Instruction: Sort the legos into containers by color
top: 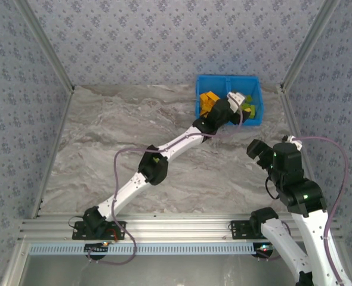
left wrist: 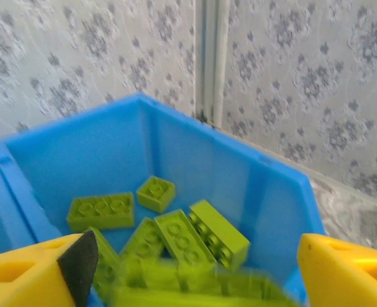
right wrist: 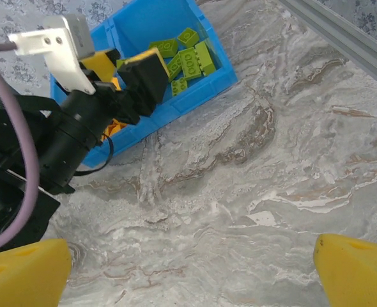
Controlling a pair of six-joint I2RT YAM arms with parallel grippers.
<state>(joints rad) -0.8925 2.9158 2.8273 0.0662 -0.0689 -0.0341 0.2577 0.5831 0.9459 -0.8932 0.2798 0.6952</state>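
The olive-green legos [left wrist: 176,236] are lying heaped in the right compartment [left wrist: 195,153] of the blue bin [top: 247,80], and the orange legos [top: 209,101] are lying in the left one. The bin is sitting at one o'clock on the marble table [top: 104,131]. The left gripper [left wrist: 195,256] is hanging over the green side with its jaws released, and a blurred green brick [left wrist: 195,294] is showing low between its fingers [left wrist: 342,268]. The right gripper [right wrist: 192,268] is hovering at five o'clock of the bin over the table, jaws spread wide and grasping nothing.

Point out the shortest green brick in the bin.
The square green brick, lying nearest the back wall of the bin. The other green ones are longer rectangles.
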